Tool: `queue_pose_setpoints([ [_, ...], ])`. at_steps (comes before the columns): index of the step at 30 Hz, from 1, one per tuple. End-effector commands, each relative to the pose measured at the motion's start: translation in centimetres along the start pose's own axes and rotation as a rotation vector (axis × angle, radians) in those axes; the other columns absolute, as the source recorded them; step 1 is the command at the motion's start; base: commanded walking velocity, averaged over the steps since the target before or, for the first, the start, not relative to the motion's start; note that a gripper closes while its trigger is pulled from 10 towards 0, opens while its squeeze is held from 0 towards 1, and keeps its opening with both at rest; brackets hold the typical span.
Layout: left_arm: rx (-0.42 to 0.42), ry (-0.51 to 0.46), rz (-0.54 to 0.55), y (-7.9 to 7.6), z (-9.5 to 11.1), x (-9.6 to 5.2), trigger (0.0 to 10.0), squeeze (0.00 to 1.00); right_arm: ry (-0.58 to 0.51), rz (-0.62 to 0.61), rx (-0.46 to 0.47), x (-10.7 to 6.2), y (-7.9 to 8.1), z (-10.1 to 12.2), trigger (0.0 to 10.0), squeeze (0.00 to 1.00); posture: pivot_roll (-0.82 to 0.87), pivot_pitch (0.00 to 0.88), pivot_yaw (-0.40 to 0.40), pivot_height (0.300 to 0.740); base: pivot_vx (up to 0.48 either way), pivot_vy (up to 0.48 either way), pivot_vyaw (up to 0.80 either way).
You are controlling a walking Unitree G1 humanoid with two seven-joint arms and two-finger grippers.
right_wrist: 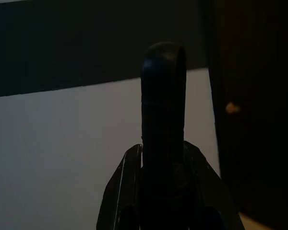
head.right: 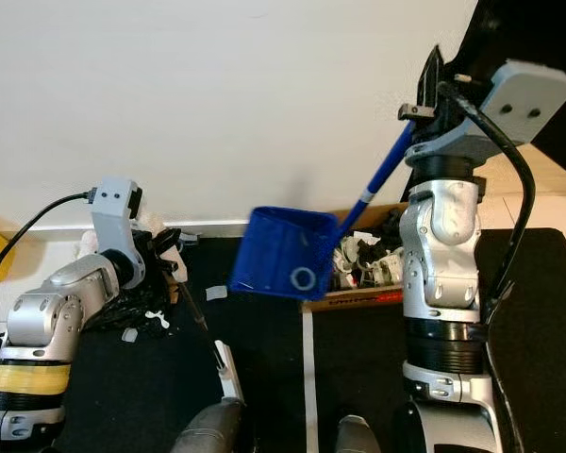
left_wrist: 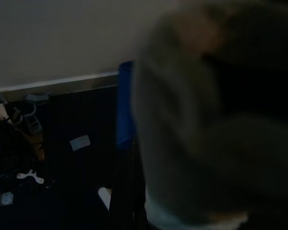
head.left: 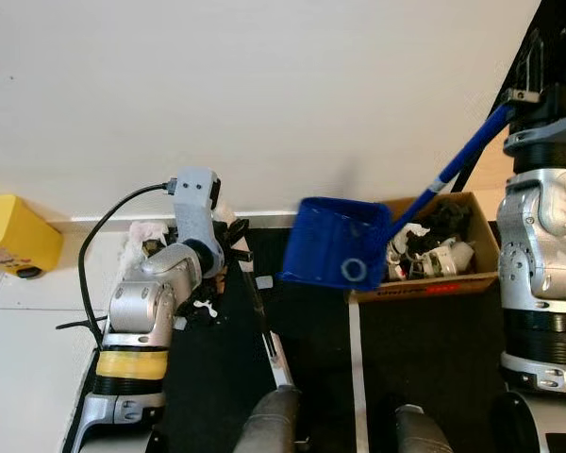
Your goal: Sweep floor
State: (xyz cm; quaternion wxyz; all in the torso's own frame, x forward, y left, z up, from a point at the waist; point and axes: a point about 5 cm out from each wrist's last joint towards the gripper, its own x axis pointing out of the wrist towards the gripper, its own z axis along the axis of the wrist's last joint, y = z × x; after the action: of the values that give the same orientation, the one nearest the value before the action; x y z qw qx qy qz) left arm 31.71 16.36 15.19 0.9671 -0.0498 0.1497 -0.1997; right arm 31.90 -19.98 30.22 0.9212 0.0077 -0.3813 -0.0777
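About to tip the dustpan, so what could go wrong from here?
The blue dustpan hangs tilted beside the cardboard box, not over it, so anything inside may spill onto the black mat. The right gripper holds only the far handle end, so it may swing.

Blue dustpan raised mid-frame.
Its long blue handle slants to the upper right; a dark broom stick slants below, lower centre.

A plain white wall met a pale tiled floor (partly covered by black mats), with a yellow box nearby.
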Motion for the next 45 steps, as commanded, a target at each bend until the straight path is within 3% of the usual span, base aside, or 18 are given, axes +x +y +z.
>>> queue_pose_setpoints([
  [1, 0.007, 0.014, -0.002, -0.2, -0.8, 0.0, 10.0, 0.00, -0.101, 0.013, -0.003, 0.6, 0.6, 1.6, 10.0, 0.00, 0.15, 0.119, 0.103, 0.740, 0.000, 0.000, 0.00],
  [3, 0.010, 0.017, -0.003, -0.3, -0.9, 0.0, 10.0, 0.00, -0.111, 0.014, -0.016, 0.7, 0.6, 1.7, 10.0, 0.00, 0.15, 0.118, 0.102, 0.740, 0.000, 0.000, 0.00],
  [10, 0.018, 0.036, -0.015, -0.8, -2.0, -0.2, 10.0, 0.00, -0.235, 0.040, -0.246, 1.9, 0.5, 3.5, 10.0, 0.00, 0.15, 0.103, 0.092, 0.740, 0.000, 0.000, 0.00],
  [15, 0.020, 0.035, -0.019, -0.9, -2.1, -0.1, 10.0, 0.00, -0.281, 0.103, -0.345, 2.5, 0.9, 4.1, 10.0, 0.00, 0.15, 0.098, 0.085, 0.740, 0.000, 0.000, 0.00],
  [18, 0.020, 0.034, -0.015, -0.9, -2.3, -0.1, 10.0, 0.00, -0.338, 0.222, -0.476, 2.9, 2.2, 4.5, 10.0, 0.00, 0.15, 0.098, 0.081, 0.740, 0.000, 0.000, 0.00],
  [20, 0.019, 0.034, -0.014, -0.8, -2.3, -0.1, 10.0, 0.00, -0.351, 0.253, -0.505, 2.8, 2.6, 4.5, 10.0, 0.00, 0.15, 0.098, 0.081, 0.740, 0.000, 0.000, 0.00],
  [23, 0.016, 0.036, -0.010, -0.8, -2.6, -0.2, 10.0, 0.00, -0.385, 0.374, -0.577, 2.0, 4.5, 3.8, 10.0, 0.00, 0.15, 0.103, 0.083, 0.740, 0.000, 0.000, 0.00],
  [24, 0.016, 0.036, -0.010, -0.8, -2.6, -0.2, 10.0, 0.00, -0.385, 0.374, -0.577, 2.0, 4.5, 3.8, 10.0, 0.00, 0.15, 0.103, 0.083, 0.740, 0.000, 0.000, 0.00],
  [31, 0.014, 0.043, -0.017, -1.1, -2.8, -0.2, 10.0, 0.00, -0.481, 0.580, -0.643, -0.6, 9.0, 2.2, 10.0, 0.00, 0.16, 0.115, 0.085, 0.740, 0.000, 0.000, 0.00],
  [41, 0.006, 0.042, -0.028, -1.5, -2.9, -0.1, 10.0, 0.00, -0.586, 0.509, -0.610, -1.8, 11.0, 2.1, 10.0, 0.00, 0.17, 0.121, 0.078, 0.740, 0.000, 0.000, 0.00],
  [45, 0.004, 0.040, -0.030, -1.6, -2.9, -0.1, 10.0, 0.00, -0.619, 0.545, -0.616, -2.3, 12.0, 1.9, 10.0, 0.00, 0.18, 0.122, 0.077, 0.740, 0.000, 0.000, 0.00],
])
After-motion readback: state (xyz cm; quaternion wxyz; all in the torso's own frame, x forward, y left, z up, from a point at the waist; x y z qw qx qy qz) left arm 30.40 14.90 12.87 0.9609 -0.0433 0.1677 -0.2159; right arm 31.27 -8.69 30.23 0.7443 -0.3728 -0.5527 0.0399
